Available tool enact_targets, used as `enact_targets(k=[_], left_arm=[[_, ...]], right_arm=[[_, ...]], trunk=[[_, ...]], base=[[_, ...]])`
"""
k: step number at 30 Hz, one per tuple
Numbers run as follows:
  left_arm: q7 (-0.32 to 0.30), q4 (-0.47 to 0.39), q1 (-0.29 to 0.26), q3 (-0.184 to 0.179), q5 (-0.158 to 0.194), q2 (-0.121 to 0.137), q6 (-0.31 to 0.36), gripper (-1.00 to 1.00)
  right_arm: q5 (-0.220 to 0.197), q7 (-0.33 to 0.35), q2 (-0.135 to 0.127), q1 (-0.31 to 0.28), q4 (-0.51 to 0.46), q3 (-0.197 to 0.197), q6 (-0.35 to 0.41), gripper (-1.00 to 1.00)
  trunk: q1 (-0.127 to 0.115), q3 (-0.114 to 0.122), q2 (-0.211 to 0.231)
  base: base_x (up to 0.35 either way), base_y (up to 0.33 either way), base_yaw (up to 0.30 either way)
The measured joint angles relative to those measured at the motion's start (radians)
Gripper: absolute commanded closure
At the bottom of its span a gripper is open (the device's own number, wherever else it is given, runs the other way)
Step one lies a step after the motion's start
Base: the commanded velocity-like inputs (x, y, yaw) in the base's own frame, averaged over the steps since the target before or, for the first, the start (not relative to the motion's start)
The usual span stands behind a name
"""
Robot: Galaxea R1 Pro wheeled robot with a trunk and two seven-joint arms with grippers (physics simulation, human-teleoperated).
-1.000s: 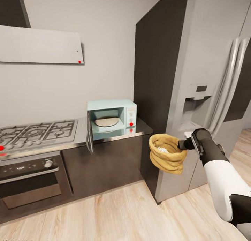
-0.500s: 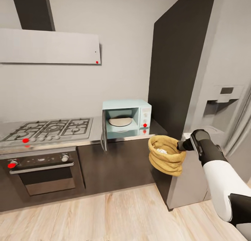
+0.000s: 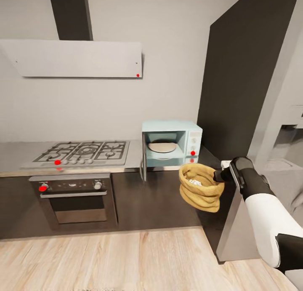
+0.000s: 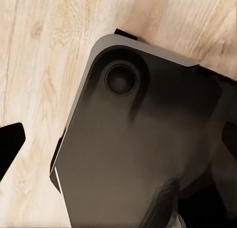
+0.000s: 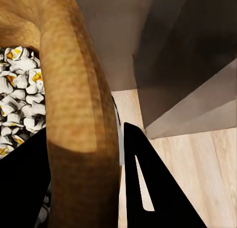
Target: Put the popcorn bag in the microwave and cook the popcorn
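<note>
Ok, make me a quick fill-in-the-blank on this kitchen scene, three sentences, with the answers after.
1. The right gripper holds the popcorn bag by its ____.
2. The microwave door stands ____.
3. Inside the microwave lies a round ____.
4. Left of the microwave on the countertop sits the gas ____.

Missing words: rim; open; plate; hob

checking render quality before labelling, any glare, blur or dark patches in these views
Head view: evenly lit and sharp, the microwave mirrored faintly in the glossy countertop. Right wrist view: the popcorn is crisp, and the pincer's fingers are flat black silhouettes. Left wrist view: a dark, soft-edged grey body looms close over the wooden floor.
</note>
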Motion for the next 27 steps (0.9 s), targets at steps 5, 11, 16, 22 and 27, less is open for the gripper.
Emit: enact_targets(k=[5, 11, 16, 22, 27], left_arm=[[0.000, 0.000, 0.000, 0.000, 0.000, 0.000, 0.000, -1.00], [0.000, 0.000, 0.000, 0.000, 0.000, -0.001, 0.000, -1.00], [-0.001, -0.003, 0.000, 0.000, 0.011, 0.000, 0.000, -1.00], [-0.001, -0.003, 0.000, 0.000, 0.011, -0.001, 0.000, -1.00], [-0.001, -0.003, 0.000, 0.000, 0.011, -0.002, 0.000, -1.00]], right_arm=[[-0.001, 0.001, 0.000, 0.000, -0.001, 0.000, 0.000, 1.00], [0.001, 0.002, 0.015, 0.001, 0.017, 0.002, 0.000, 1.00], [0.001, 0.003, 0.015, 0.000, 0.018, 0.002, 0.000, 1.00], [0.002, 0.053, 0.015, 0.000, 0.014, 0.001, 0.001, 1.00], [0.010, 0.050, 0.017, 0.000, 0.012, 0.004, 0.001, 1.00]], trunk=[[0.000, 0.000, 0.000], [0.000, 0.000, 0.000], [0.000, 0.000, 0.000], [0.000, 0.000, 0.000], [0.000, 0.000, 0.000]], base=[[0.000, 0.000, 0.060], [0.000, 0.000, 0.002], [0.135, 0.000, 0.000], [0.105, 0.000, 0.000], [0.002, 0.000, 0.000]])
